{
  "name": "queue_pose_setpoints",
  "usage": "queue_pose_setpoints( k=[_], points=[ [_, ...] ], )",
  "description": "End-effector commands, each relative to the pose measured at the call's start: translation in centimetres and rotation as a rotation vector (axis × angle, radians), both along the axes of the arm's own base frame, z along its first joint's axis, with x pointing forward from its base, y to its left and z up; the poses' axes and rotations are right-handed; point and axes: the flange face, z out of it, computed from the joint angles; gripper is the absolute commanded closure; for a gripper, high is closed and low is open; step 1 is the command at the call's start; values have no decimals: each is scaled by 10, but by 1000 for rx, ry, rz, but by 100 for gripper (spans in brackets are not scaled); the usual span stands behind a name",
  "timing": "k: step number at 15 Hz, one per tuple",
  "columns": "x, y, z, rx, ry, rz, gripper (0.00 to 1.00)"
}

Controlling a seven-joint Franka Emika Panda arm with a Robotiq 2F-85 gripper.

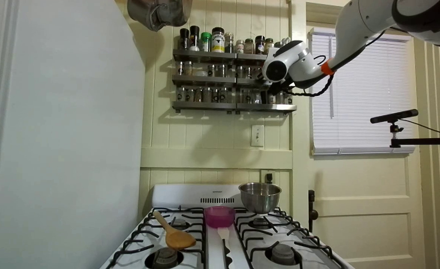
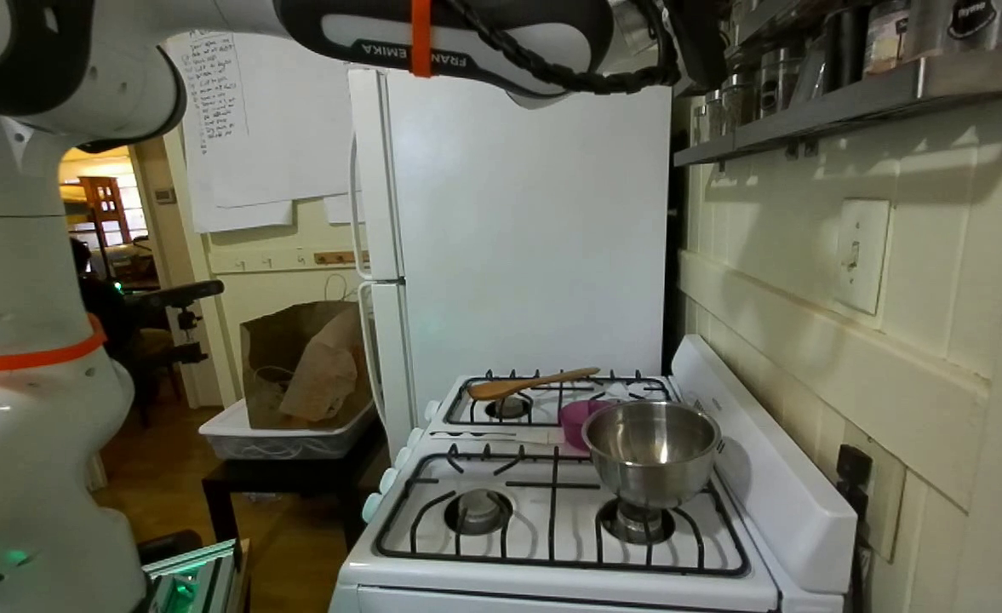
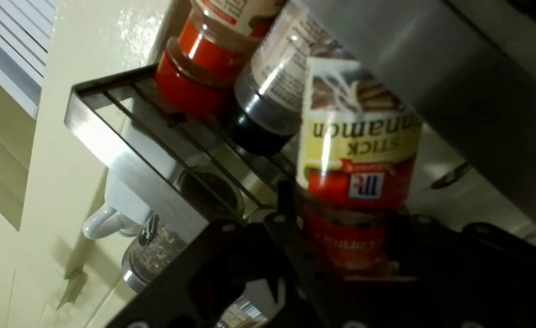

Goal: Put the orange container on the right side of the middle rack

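Nearest of all, the pincer (image 3: 347, 223) is clamped, part-closed, on the lid end of the orange container (image 3: 358, 159) (cinnamon, by its label), seemingly at the middle rack (image 1: 248, 82); releasing it tilted could tip it against the black-capped jar (image 3: 274, 86) beyond the pincer.

White arm (image 2: 24, 272), ropy black cable (image 2: 586, 83), orange bands (image 2: 420, 38) (one across lettering (image 2: 386, 51)), black jointed hand (image 3: 343, 218)

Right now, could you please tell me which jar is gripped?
The cinnamon stick jar is in the gripper; the black-lidded jar and other red-lidded jar aren't.
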Motion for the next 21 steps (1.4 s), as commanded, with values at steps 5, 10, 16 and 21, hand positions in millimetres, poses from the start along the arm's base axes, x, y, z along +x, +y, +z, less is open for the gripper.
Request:
queue_pose_setpoints(
  k=[5,10,16,21],
  points=[
    [22,-3,-31,162,-3,10,78],
    [27,-4,-25,242,-32,14,78],
    [32,1,-15,284,-44,25,78],
    [29,1,-1,332,-41,30,78]
  ],
)
